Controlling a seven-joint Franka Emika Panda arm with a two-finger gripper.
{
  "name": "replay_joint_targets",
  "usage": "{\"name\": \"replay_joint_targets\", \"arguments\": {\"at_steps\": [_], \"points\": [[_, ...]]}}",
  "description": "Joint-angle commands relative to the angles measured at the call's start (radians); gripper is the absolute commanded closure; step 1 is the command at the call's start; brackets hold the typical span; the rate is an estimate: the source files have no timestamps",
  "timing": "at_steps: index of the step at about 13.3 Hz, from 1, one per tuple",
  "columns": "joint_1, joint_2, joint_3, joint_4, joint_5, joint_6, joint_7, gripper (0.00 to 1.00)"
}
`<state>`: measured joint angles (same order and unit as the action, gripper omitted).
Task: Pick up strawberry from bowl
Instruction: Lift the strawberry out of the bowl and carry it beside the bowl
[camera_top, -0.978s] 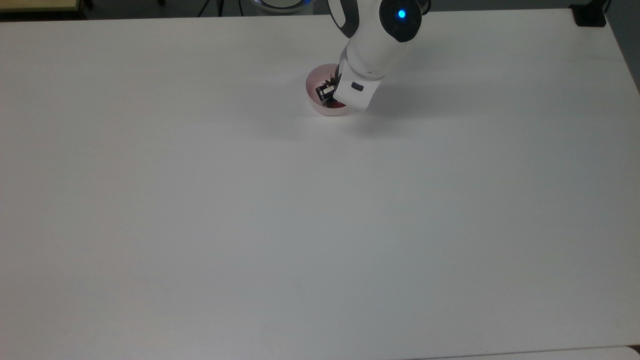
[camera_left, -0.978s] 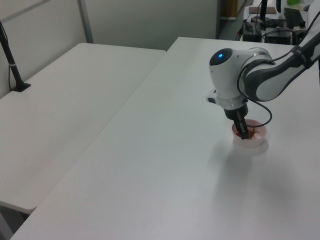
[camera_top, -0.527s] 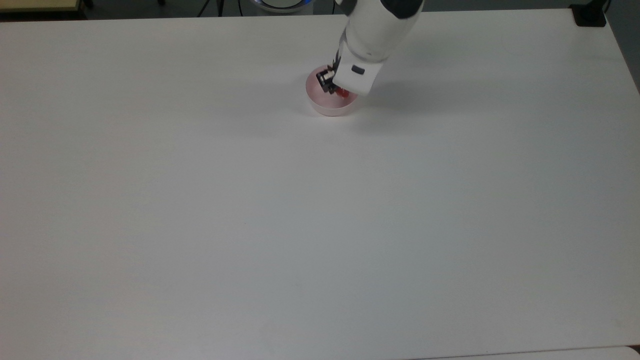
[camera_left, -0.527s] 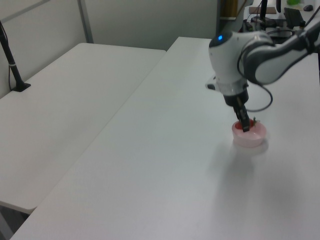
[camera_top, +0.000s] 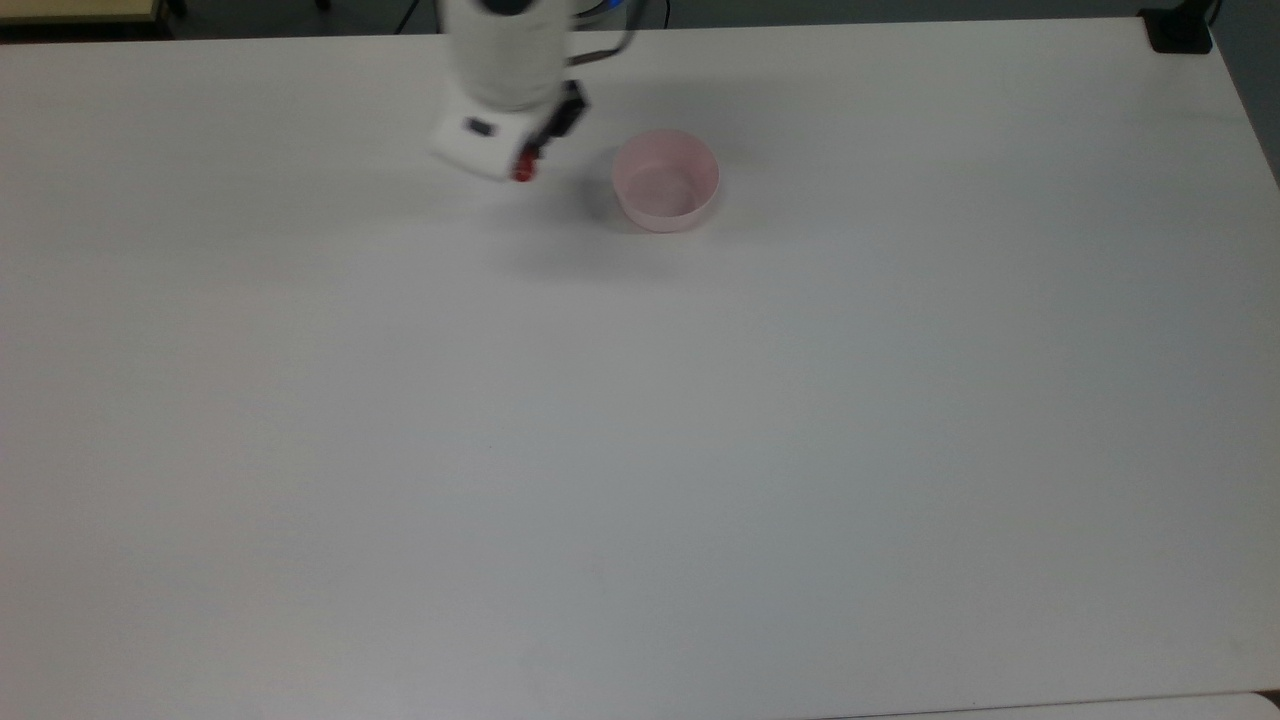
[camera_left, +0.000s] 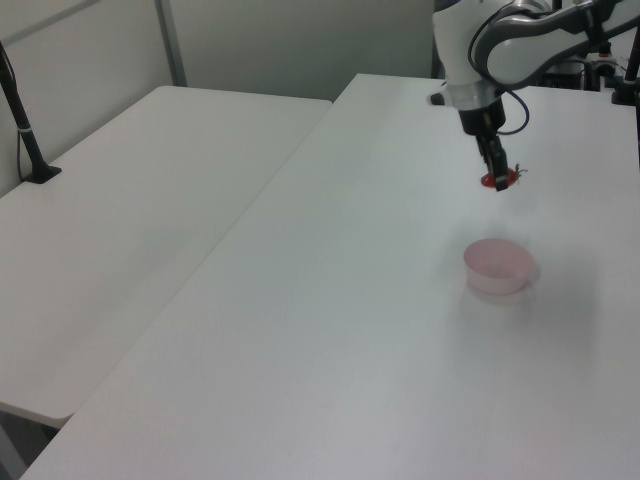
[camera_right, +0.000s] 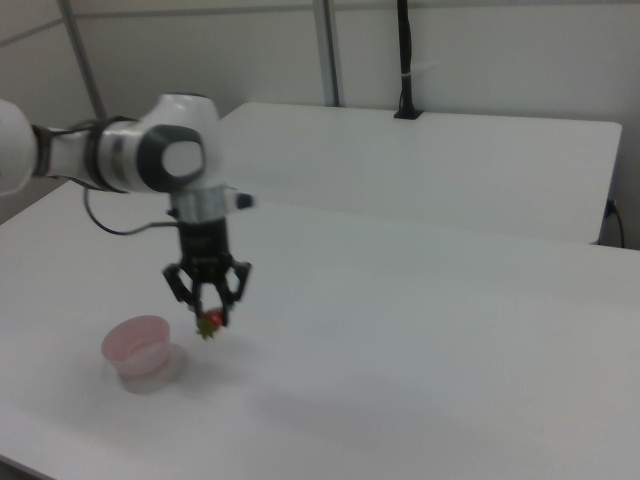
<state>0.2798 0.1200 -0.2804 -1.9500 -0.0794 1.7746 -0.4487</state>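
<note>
White desk (camera_top: 640, 450) spreads wide; above it the hand (camera_right: 209, 312) pinches the strawberry (camera_right: 210, 323), beside the bowl (camera_right: 138, 349).

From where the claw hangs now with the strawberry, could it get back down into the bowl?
Probably yes: the claw, shut on the strawberry, hangs beside the bowl, whose open top has nothing over it.

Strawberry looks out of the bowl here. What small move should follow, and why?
Probably just hold the grip and steady the arm, or raise it slightly. The hand is shut on the strawberry, which hangs in the air clear of the table. The bowl sits empty, off to the top view's right of the hand, so the pick looks essentially done.
</note>
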Motion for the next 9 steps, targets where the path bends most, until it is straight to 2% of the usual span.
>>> {"name": "replay_joint_targets", "arguments": {"at_steps": [1,4,6,7,8,9], "points": [[0.013,0.021,-0.091,-0.076,-0.048,0.064,-0.07,0.68],[-0.002,0.087,-0.099,-0.164,-0.069,0.208,-0.059,0.64],[0.001,0.096,-0.097,-0.168,-0.071,0.216,-0.042,0.62],[0.001,0.098,-0.097,-0.168,-0.071,0.218,-0.042,0.47],[-0.001,0.096,-0.097,-0.167,-0.071,0.217,-0.039,0.08],[-0.001,0.087,-0.099,-0.162,-0.071,0.207,-0.024,0.0]]}}
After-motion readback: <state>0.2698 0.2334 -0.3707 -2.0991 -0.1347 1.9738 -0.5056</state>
